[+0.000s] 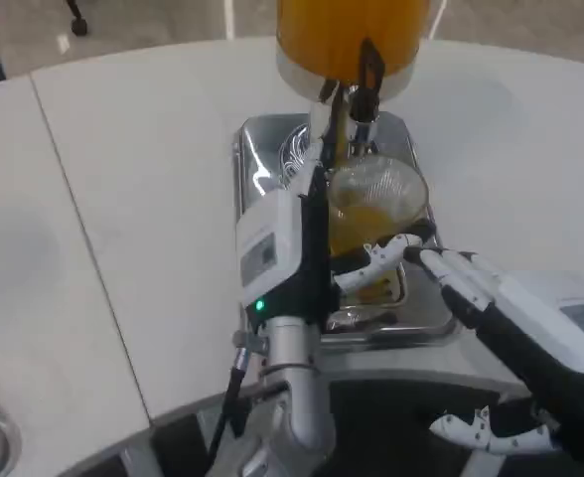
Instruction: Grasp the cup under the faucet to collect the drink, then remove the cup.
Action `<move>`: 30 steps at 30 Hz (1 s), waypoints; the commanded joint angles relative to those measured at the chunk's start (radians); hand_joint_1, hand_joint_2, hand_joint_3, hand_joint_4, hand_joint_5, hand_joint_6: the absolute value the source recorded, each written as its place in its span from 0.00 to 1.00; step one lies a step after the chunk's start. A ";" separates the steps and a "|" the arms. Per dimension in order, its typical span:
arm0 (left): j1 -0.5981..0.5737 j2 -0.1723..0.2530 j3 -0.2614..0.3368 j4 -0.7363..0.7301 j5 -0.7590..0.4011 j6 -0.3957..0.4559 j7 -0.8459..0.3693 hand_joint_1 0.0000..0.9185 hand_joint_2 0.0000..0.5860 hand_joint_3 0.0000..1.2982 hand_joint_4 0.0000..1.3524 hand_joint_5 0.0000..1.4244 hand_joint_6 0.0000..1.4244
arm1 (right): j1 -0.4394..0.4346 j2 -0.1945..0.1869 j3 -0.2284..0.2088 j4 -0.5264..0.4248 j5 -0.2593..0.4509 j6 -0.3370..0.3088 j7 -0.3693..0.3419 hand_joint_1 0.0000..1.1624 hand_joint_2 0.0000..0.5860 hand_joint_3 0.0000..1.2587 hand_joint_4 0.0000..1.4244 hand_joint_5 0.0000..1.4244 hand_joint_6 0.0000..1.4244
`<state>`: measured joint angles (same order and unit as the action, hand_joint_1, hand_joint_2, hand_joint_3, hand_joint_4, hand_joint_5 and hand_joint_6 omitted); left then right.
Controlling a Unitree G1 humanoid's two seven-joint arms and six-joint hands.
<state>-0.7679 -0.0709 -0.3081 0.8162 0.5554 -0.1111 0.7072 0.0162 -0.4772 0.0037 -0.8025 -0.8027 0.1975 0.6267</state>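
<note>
So here's what we've got in the head view: the cup (371,204), a clear plastic one, sits right in the middle of the frame, tilted a bit toward us, directly under the faucet (357,104) of the drink dispenser (347,35). There's already orange drink in the cup, roughly the lower half as far as we can tell. The dispenser tank is full of the same orange stuff and takes up the top center of the frame.

Our right hand (471,288) comes in from the lower right, and its fingers (391,253) are spread wide open by the near side of the cup, so it's clearly not holding it. The white and black tips are near the plastic, not gripping it.

Our left hand (277,248) is just left of center, white back facing the camera with a little green light lit near the wrist. It reaches around the cup, and the fingers are partly open, but we honestly can't tell whether they hold it.

Under the cup there's a shiny metal drip tray (262,159) resting on the white counter (133,199).
</note>
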 commanded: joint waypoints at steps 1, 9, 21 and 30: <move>-0.018 -0.101 -0.016 0.070 -0.005 -0.004 0.077 0.61 0.12 0.35 0.52 0.73 0.97 | 0.011 -0.004 -0.001 -0.027 -0.033 0.027 0.027 0.62 0.55 0.00 0.00 0.00 0.07; -0.034 -0.114 0.005 0.137 -0.059 -0.120 0.212 0.64 0.11 0.83 0.86 1.00 1.00 | -0.044 0.008 0.039 0.035 -0.048 0.049 0.025 0.62 0.56 0.00 0.00 0.00 0.07; -0.036 -0.057 0.011 0.125 -0.057 -0.164 0.214 0.68 0.07 0.90 0.83 1.00 1.00 | -0.094 0.011 0.058 0.113 0.003 0.023 -0.011 0.62 0.57 0.00 0.00 0.00 0.06; 0.002 0.019 0.027 0.029 -0.044 -0.171 0.199 0.67 0.06 0.91 0.82 1.00 1.00 | -0.117 0.017 0.098 0.126 0.028 0.010 -0.022 0.62 0.58 0.00 0.00 0.00 0.06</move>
<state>-0.7794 -0.0595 -0.2872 0.8995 0.5050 -0.2508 0.9083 -0.0865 -0.4661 0.0963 -0.6826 -0.7773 0.2088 0.6215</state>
